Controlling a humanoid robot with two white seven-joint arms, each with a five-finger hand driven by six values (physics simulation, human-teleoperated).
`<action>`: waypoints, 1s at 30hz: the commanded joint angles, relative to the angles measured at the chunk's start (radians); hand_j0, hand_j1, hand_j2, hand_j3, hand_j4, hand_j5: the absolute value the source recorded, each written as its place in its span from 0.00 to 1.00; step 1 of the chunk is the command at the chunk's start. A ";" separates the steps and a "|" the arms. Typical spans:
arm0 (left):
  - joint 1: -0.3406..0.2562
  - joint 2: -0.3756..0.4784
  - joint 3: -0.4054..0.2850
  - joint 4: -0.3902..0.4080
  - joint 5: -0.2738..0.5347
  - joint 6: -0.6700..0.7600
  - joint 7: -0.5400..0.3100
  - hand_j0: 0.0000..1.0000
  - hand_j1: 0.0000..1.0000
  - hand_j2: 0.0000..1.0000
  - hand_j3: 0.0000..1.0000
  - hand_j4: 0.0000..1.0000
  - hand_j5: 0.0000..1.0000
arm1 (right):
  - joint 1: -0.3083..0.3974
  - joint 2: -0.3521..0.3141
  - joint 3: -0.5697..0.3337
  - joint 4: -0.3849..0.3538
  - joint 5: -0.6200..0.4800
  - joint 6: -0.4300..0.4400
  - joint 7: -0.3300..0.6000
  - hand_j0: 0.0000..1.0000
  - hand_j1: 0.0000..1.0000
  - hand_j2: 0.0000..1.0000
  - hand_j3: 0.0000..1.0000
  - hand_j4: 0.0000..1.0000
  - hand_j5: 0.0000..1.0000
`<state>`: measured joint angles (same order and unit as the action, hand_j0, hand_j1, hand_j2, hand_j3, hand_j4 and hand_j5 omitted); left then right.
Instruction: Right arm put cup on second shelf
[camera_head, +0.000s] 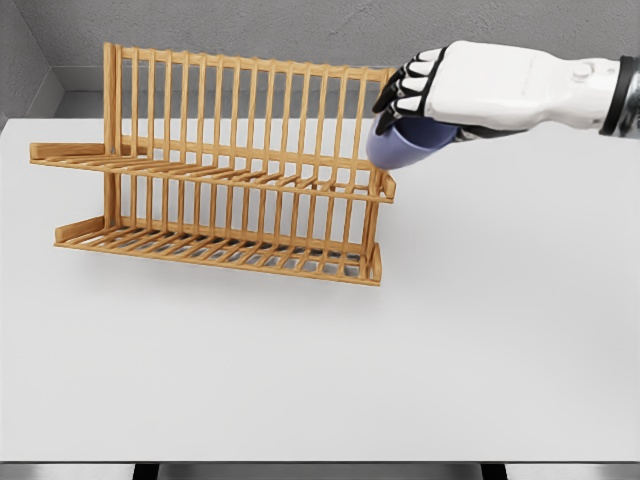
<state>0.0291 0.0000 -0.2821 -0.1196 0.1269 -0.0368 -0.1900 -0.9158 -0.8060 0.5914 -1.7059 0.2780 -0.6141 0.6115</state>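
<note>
A blue-purple cup (405, 141) hangs in the air, tilted, just right of the upper right corner of a wooden two-tier dish rack (225, 170). My right hand (415, 95) comes in from the right edge and is shut on the cup from above, black fingers curled over its rim. The cup's lower edge is close to the right end of the rack's upper shelf (300, 180), beside it and slightly above. The lower shelf (220, 250) rests on the table. The left arm does not show.
The rack stands on a white table (320, 370), toward its back left. A grey wall rises behind the table. The table's front edge runs along the bottom of the picture.
</note>
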 joint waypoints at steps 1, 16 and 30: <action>0.000 0.000 0.000 0.000 0.000 0.000 0.000 1.00 1.00 1.00 1.00 1.00 1.00 | -0.002 0.011 0.001 -0.004 -0.005 0.003 -0.001 0.62 0.62 0.62 0.62 0.62 0.62; 0.000 0.000 0.000 0.000 0.000 0.000 0.000 1.00 1.00 1.00 1.00 1.00 1.00 | -0.006 0.028 0.082 -0.029 0.029 0.086 -0.001 0.62 0.62 0.62 0.62 0.62 0.62; 0.000 0.000 0.000 0.000 0.000 0.000 0.000 1.00 1.00 1.00 1.00 1.00 1.00 | -0.008 0.028 0.125 -0.035 0.036 0.085 -0.001 1.00 1.00 1.00 1.00 1.00 1.00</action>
<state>0.0291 0.0000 -0.2822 -0.1196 0.1269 -0.0368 -0.1900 -0.9235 -0.7767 0.7145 -1.7405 0.3171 -0.5311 0.6097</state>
